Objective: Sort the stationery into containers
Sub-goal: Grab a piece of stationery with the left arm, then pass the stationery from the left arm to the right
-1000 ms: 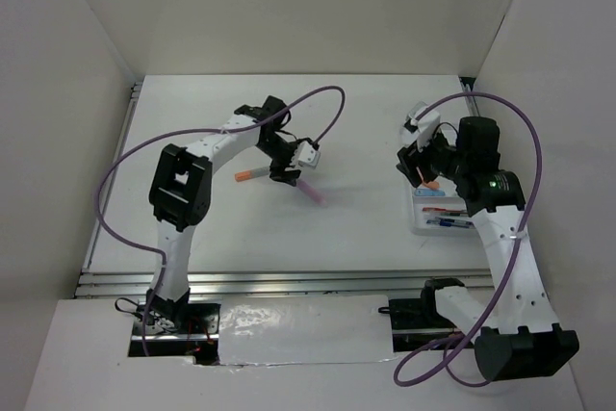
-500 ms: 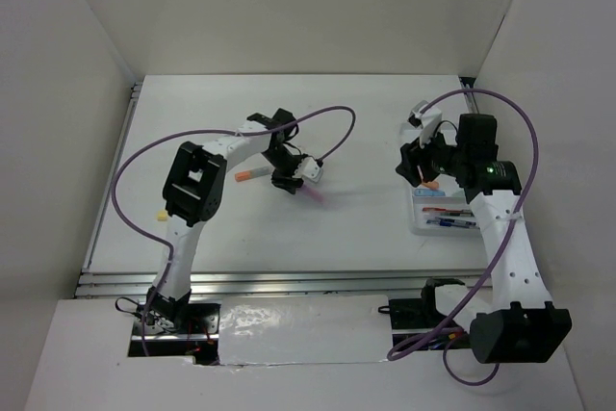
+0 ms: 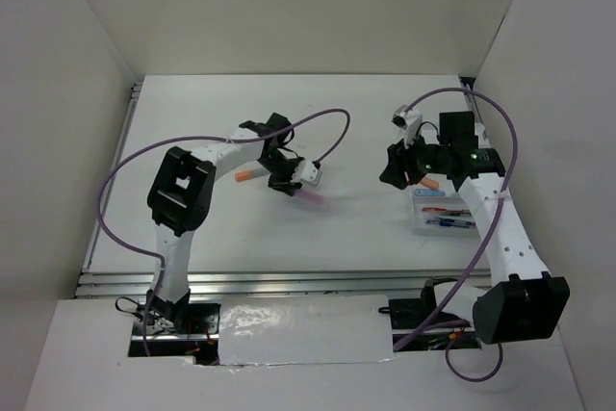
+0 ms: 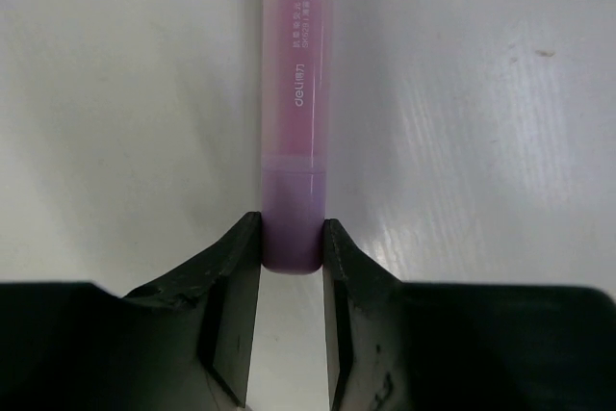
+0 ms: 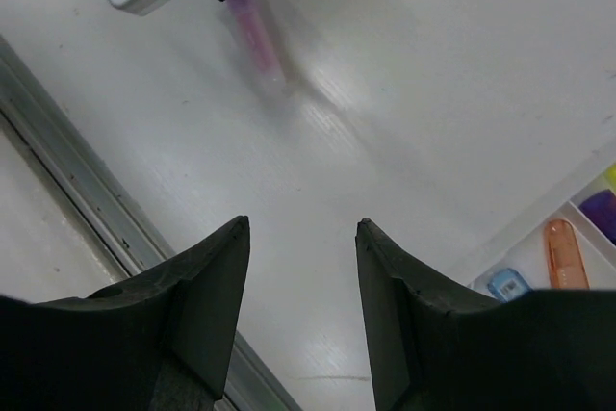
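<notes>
A pastel pink marker (image 4: 294,141) with a purple end lies on the white table, pointing away from my left gripper (image 4: 292,225). That gripper is shut on the purple end, both fingers touching it. From above, the marker (image 3: 314,197) sticks out to the right of the left gripper (image 3: 287,183). An orange-capped marker (image 3: 245,176) lies just left of it. My right gripper (image 5: 301,225) is open and empty, hovering over bare table left of the white tray (image 3: 418,228). The right wrist view shows the pink marker (image 5: 252,31) far ahead.
The tray's corner (image 5: 520,243) shows at the lower right of the right wrist view, with orange (image 5: 561,249), blue (image 5: 507,284) and purple (image 5: 604,211) pens in its compartments. A metal rail (image 3: 241,281) runs along the table's near edge. Purple cables loop over both arms.
The left jaws have closed onto the pink marker's purple end. The right gripper has swung left, away from the tray, and its jaws have narrowed a little.
</notes>
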Action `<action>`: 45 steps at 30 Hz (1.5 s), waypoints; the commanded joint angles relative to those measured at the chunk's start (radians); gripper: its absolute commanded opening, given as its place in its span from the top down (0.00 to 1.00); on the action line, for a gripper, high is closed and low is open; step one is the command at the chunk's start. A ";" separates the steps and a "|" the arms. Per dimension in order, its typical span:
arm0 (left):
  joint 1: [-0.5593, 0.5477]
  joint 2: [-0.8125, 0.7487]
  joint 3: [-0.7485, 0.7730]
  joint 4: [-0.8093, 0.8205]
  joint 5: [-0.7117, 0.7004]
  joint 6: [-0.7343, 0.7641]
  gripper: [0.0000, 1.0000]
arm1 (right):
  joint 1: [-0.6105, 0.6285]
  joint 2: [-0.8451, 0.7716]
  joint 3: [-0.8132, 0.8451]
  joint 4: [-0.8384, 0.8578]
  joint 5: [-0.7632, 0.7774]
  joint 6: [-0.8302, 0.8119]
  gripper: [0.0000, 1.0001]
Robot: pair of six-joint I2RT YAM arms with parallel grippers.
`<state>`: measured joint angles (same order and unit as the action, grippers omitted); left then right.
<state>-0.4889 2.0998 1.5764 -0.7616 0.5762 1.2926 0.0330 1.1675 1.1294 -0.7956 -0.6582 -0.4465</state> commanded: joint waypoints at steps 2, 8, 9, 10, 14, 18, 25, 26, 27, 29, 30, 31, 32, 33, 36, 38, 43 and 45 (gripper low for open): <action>-0.008 -0.090 0.072 -0.062 0.102 -0.185 0.82 | 0.105 -0.067 -0.022 0.042 0.040 -0.032 0.45; -0.004 -0.093 0.152 -0.128 0.241 -0.577 0.86 | 0.234 -0.198 -0.094 0.171 0.166 -0.184 0.46; -0.002 -0.099 0.151 -0.122 0.261 -0.628 0.86 | 0.252 -0.210 -0.100 0.180 0.181 -0.204 0.46; 0.000 -0.107 0.148 -0.104 0.284 -0.669 0.87 | 0.271 -0.233 -0.114 0.187 0.205 -0.251 0.46; -0.002 -0.112 0.148 -0.061 0.364 -0.930 0.85 | 0.390 -0.262 -0.140 0.208 0.293 -0.380 0.48; -0.002 -0.049 0.266 -0.157 0.468 -1.058 0.87 | 0.522 -0.218 -0.131 0.197 0.361 -0.478 0.51; -0.002 -0.035 0.241 -0.116 0.559 -1.211 0.91 | 0.625 -0.108 -0.112 0.216 0.410 -0.627 0.52; -0.002 -0.035 0.234 -0.113 0.563 -1.216 0.92 | 0.636 -0.095 -0.112 0.223 0.414 -0.638 0.52; -0.004 -0.035 0.234 -0.114 0.570 -1.220 0.92 | 0.642 -0.071 -0.109 0.228 0.416 -0.652 0.52; -0.007 -0.041 0.229 -0.114 0.573 -1.225 0.92 | 0.654 -0.045 -0.102 0.231 0.413 -0.667 0.52; -0.008 -0.049 0.228 -0.110 0.565 -1.230 0.92 | 0.660 -0.017 -0.089 0.233 0.417 -0.676 0.52; -0.010 -0.053 0.226 -0.108 0.564 -1.230 0.92 | 0.663 -0.003 -0.083 0.231 0.417 -0.682 0.52; -0.011 -0.057 0.221 -0.105 0.564 -1.233 0.92 | 0.663 0.006 -0.074 0.230 0.416 -0.687 0.52; -0.014 -0.061 0.220 -0.108 0.565 -1.233 0.92 | 0.665 0.027 -0.059 0.226 0.414 -0.692 0.52; -0.020 -0.066 0.214 -0.107 0.571 -1.234 0.91 | 0.663 0.060 -0.034 0.223 0.413 -0.702 0.52; -0.025 -0.066 0.214 -0.111 0.568 -1.230 0.91 | 0.665 0.076 -0.017 0.220 0.416 -0.709 0.51; -0.030 -0.070 0.201 -0.114 0.577 -1.228 0.90 | 0.668 0.090 0.013 0.200 0.414 -0.712 0.47; -0.030 -0.066 0.211 -0.111 0.586 -1.233 0.90 | 0.673 0.096 0.018 0.187 0.417 -0.722 0.47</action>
<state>-0.5137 2.0766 1.7863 -0.8745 1.1069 0.0715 0.6910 1.2541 1.0973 -0.6136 -0.2428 -1.1481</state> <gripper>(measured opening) 0.391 0.531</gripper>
